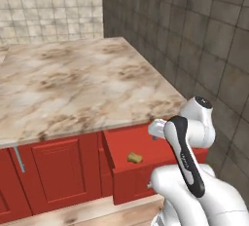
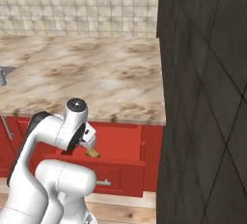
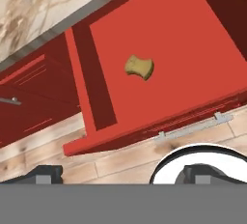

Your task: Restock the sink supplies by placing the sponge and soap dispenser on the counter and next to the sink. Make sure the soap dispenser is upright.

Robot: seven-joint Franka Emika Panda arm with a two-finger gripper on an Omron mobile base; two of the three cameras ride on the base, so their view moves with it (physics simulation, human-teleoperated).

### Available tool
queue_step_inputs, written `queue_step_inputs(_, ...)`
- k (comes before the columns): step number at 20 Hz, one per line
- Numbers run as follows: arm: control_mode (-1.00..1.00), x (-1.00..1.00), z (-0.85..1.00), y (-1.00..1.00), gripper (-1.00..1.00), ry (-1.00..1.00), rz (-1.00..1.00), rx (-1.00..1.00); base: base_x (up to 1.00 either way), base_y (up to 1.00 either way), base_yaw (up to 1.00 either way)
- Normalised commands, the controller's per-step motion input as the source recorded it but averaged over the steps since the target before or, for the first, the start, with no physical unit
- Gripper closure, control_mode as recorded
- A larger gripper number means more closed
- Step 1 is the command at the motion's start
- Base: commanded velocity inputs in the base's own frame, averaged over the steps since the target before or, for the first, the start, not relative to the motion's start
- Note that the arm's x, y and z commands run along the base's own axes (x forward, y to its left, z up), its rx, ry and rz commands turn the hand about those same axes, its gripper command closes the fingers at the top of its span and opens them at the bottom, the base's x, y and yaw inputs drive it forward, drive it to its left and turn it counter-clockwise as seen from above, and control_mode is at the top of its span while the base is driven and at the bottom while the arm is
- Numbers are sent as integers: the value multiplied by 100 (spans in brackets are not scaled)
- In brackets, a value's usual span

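Observation:
The sponge (image 3: 140, 67), a small tan lump, lies on the floor of an open red drawer (image 3: 183, 49) under the counter (image 1: 73, 84). It also shows in the base views, sponge (image 1: 134, 158) (image 2: 92, 153). My gripper (image 3: 123, 175) hangs above the drawer's front edge and looks down at the sponge. It is open, with nothing between its fingertips (image 3: 46, 172). In the right base view the gripper (image 2: 88, 143) sits just above the sponge. The soap dispenser is out of view. A grey metal corner (image 2: 4, 76) at the counter's far left may be the sink.
A dark tiled wall (image 2: 202, 97) closes off the right side, tight against the drawer and counter end. The drawer's front carries a metal bar handle (image 3: 193, 127). Left of it is a shut red cabinet door (image 1: 53, 171). Wooden floor (image 3: 58, 155) lies below.

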Motion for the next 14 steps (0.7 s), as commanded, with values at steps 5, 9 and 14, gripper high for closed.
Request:
queue_step_inputs(5,100,0,0,0,-100,0,0,0,33,-24,27)
queue_step_inputs(9,-100,0,-17,-21,-100,1,6,0,-1,-25,8)
queue_step_inputs(14,-100,60,-70,-9,-100,23,13,-4,0,0,0)
